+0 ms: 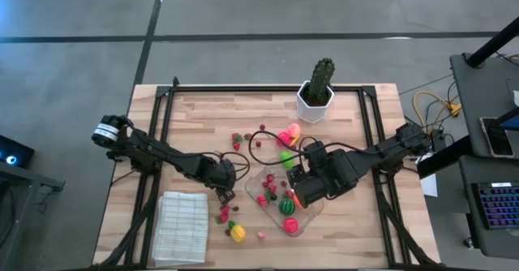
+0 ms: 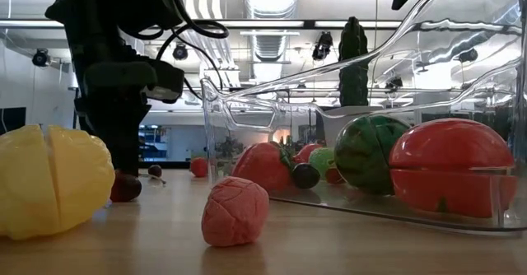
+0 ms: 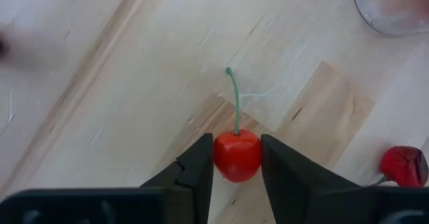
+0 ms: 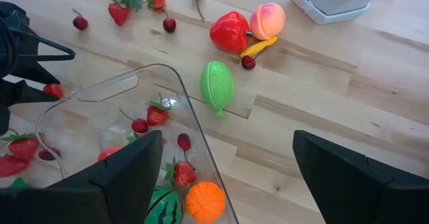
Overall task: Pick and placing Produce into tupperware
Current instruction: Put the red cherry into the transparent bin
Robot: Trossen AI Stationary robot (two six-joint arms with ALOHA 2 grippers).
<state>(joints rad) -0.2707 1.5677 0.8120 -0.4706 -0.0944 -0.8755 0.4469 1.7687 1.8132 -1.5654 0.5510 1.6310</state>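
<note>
Left gripper point(image 3: 236, 158) closed on cherry point(image 3: 236, 155): glossy red, round, thin green stem pointing away from fingers. Right gripper point(image 4: 224, 160) open over tupperware point(image 4: 100, 90).

The clear rectangular tupperware point(image 1: 272, 182) lies at 5 o'clock on the surface, holding a melon point(image 1: 287, 207), strawberries and an orange piece; loose berries, a yellow fruit point(image 1: 238, 233) and a cherry point(image 3: 236, 155) lie scattered around it
</note>
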